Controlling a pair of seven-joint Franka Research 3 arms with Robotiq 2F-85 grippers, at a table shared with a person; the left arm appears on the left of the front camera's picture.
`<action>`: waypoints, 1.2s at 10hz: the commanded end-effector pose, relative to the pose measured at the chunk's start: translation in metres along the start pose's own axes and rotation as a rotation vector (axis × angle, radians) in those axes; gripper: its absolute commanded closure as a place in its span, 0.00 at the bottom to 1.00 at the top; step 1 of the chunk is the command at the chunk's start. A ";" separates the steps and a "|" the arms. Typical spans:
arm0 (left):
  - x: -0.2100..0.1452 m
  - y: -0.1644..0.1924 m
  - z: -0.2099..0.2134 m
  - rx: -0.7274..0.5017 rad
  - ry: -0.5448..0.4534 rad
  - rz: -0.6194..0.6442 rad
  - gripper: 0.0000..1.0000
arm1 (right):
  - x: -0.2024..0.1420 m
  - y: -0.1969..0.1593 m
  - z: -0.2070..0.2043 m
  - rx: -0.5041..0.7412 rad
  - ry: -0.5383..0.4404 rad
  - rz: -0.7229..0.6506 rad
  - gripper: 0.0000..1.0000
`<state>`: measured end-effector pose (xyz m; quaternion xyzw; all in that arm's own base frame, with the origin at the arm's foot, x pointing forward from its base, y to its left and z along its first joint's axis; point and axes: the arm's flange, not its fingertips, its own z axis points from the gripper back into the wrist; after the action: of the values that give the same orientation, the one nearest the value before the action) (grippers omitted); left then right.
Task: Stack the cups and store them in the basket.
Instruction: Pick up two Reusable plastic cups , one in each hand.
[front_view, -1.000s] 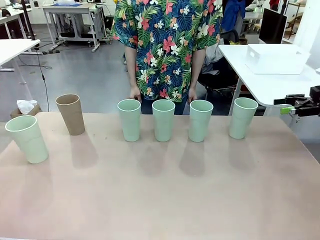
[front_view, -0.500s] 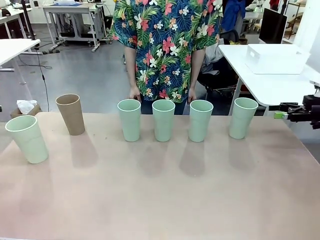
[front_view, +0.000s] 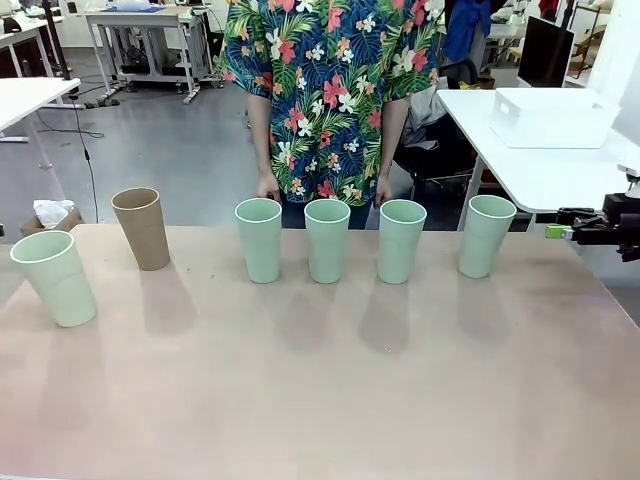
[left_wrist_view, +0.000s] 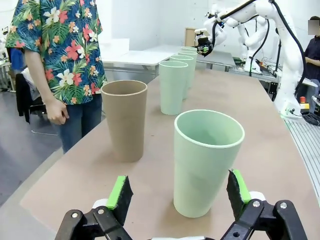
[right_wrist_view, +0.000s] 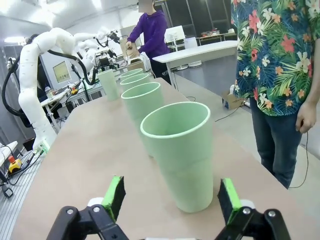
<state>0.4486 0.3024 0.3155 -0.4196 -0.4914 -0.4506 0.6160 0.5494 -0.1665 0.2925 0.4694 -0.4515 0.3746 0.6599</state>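
Several mint green cups and one tan-brown cup (front_view: 142, 228) stand upright in a row along the far side of the table. My right gripper (front_view: 556, 229) hovers at the table's right edge, just right of the rightmost cup (front_view: 486, 235). In the right wrist view my right gripper (right_wrist_view: 172, 196) is open, with that cup (right_wrist_view: 181, 150) close in front between the finger lines. My left gripper (left_wrist_view: 178, 189) is open too, facing the leftmost mint cup (left_wrist_view: 206, 160), with the brown cup (left_wrist_view: 125, 119) behind it. The white basket (front_view: 553, 118) sits on the neighbouring white table.
A person in a flowered shirt stands at the far edge, both arms hanging at the sides. The near half of the brown table (front_view: 320, 400) is bare. The white side table (front_view: 520, 165) stands beyond the right corner.
My right gripper has slid a little to the left, closer to the rightmost cup. The cups and the person have not moved.
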 end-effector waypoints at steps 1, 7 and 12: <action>0.005 0.001 -0.002 0.004 0.008 -0.010 0.00 | 0.004 0.001 0.000 0.000 0.002 0.007 0.00; -0.036 -0.008 0.004 -0.080 -0.091 -0.047 0.00 | -0.035 -0.057 -0.029 0.134 -0.155 0.150 0.00; -0.063 -0.001 -0.010 -0.134 -0.183 -0.057 0.00 | -0.040 -0.060 -0.038 0.128 -0.128 0.178 0.00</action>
<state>0.4369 0.3007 0.2511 -0.4816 -0.5213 -0.4507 0.5414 0.6004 -0.1527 0.2288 0.5030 -0.4995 0.4210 0.5659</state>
